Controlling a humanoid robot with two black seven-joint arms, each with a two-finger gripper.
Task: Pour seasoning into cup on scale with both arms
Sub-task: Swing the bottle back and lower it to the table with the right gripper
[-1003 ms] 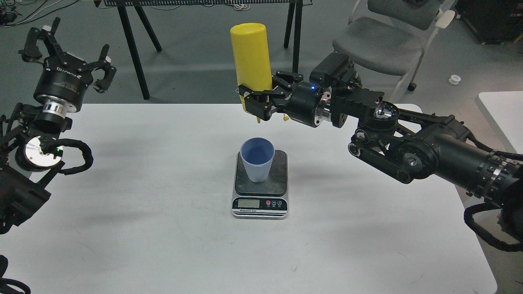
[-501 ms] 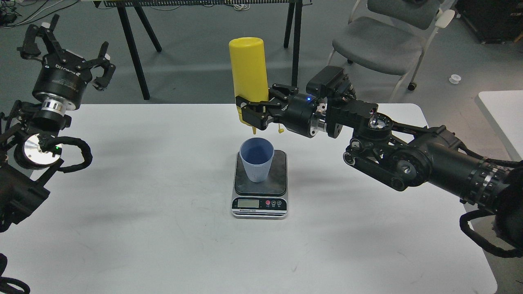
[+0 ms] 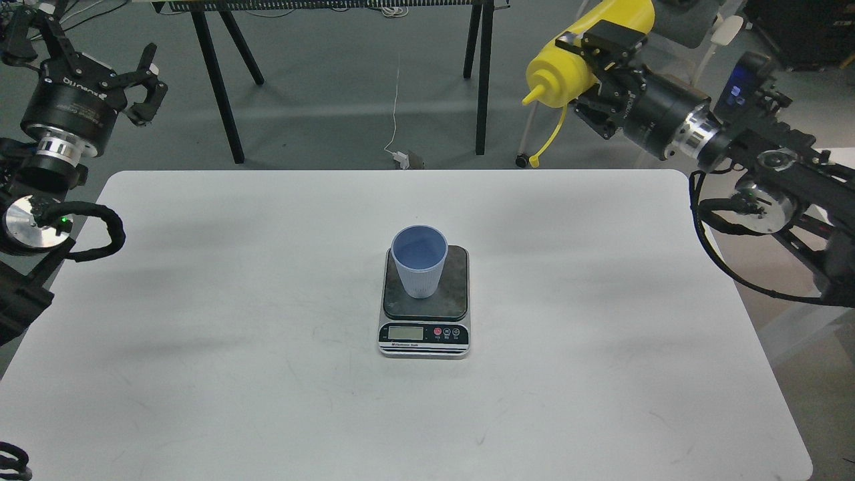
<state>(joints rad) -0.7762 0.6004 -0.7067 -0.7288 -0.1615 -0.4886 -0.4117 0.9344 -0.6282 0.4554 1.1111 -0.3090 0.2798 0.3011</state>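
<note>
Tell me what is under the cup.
The cup stands on the scale, on its dark platform. The platform patch beneath the cup's base is covered and cannot be seen.

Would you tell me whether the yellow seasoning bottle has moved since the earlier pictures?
Yes. The seasoning bottle has swung up and right, away from above the cup, held in the right gripper.

Black arms [image 3: 768, 153], silver wrist rings, black cabling.

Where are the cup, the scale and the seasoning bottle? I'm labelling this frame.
cup [image 3: 419, 269]: head view, on its ribbed outer wall.
scale [image 3: 456, 294]: head view, on bare dark platform.
seasoning bottle [image 3: 558, 70]: head view, on its yellow shoulder.
</note>
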